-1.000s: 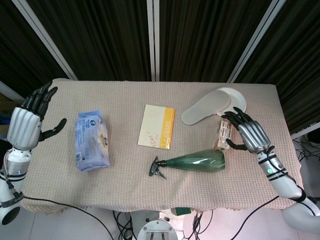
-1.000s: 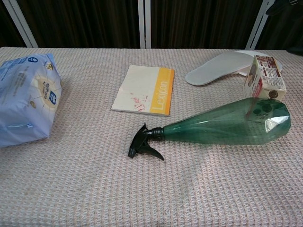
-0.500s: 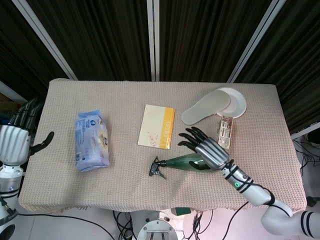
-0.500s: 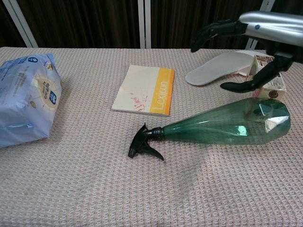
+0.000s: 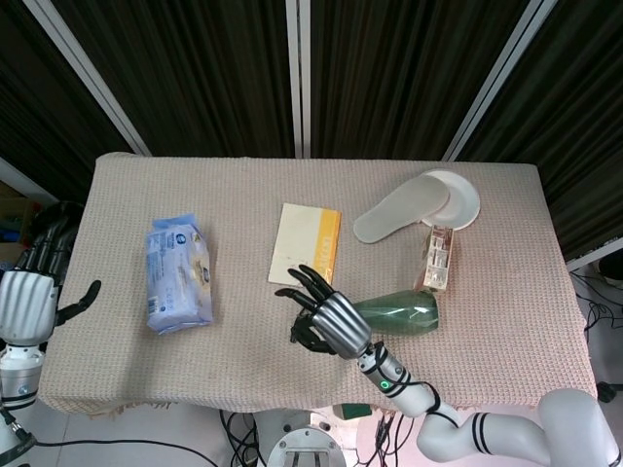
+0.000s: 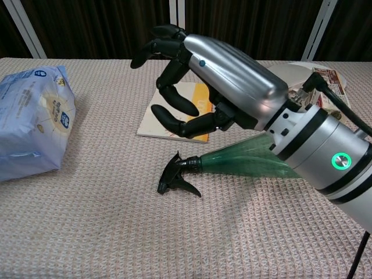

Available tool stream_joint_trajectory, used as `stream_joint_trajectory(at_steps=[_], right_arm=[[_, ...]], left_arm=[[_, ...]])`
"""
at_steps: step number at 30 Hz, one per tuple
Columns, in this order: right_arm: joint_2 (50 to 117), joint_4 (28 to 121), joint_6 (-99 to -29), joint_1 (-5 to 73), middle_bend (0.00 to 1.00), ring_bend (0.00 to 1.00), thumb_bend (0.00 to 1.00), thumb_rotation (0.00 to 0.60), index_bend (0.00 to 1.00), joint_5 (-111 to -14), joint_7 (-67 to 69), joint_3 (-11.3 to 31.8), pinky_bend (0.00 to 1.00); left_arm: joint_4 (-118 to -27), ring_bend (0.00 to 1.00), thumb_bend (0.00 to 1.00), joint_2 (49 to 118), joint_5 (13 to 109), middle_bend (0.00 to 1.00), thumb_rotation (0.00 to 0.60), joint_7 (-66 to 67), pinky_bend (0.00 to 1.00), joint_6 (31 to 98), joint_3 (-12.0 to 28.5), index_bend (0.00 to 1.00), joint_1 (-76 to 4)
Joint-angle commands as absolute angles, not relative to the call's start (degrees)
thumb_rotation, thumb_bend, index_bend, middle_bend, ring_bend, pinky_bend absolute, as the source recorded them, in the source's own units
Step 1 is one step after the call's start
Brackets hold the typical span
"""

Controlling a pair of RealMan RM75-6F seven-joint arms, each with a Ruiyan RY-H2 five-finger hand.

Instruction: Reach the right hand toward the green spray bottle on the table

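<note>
Nearest the robot, the right hand (image 6: 218, 75) hovers above the neck end of the translucent green plastic spray bottle (image 6: 244, 161), which lies on its side on the beige woven table (image 5: 506, 233) with its black trigger nozzle (image 6: 177, 174) pointing left; the fingers (image 6: 174, 99) are spread and curved with nothing between them, so the hand is empty and apart from the bottle. The reach looks nearly complete: the next move calls for lowering the hand and settling the fingers around the narrow neck or the body just behind it. At the table's left edge the left hand (image 5: 34, 292) hangs empty with fingers apart. Farther back lie a white and yellow booklet (image 5: 307, 243), a blue wipes pack (image 5: 178, 277), a small printed carton (image 5: 438, 261), and a grey shoe insole (image 5: 401, 207) on a white plate (image 5: 465, 199)
</note>
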State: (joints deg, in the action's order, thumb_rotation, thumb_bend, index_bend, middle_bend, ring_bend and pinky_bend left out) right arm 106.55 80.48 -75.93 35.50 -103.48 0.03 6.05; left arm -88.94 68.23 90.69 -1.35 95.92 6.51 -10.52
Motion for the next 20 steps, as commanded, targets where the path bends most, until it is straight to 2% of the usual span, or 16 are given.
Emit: stream_joint_trajectory(at_steps=[1, 20], right_arm=[[110.26, 76.55, -78.56, 36.53, 0.25, 0.0, 0.49, 0.6, 1.0, -106.45, -0.68, 5.85, 0.0], [110.85, 74.33, -80.61, 37.71, 0.26, 0.0, 0.52, 0.6, 1.0, -106.55, -0.24, 4.83, 0.0]], left_arm=[[-88.97, 0.1, 0.23, 68.4, 90.94, 0.04, 0.6, -1.25, 0.28, 95.7, 6.56, 0.07, -10.66], [-89.36, 0.1, 0.23, 68.59, 91.41, 0.04, 0.6, -0.21, 0.27, 93.64, 7.47, 0.07, -11.89]])
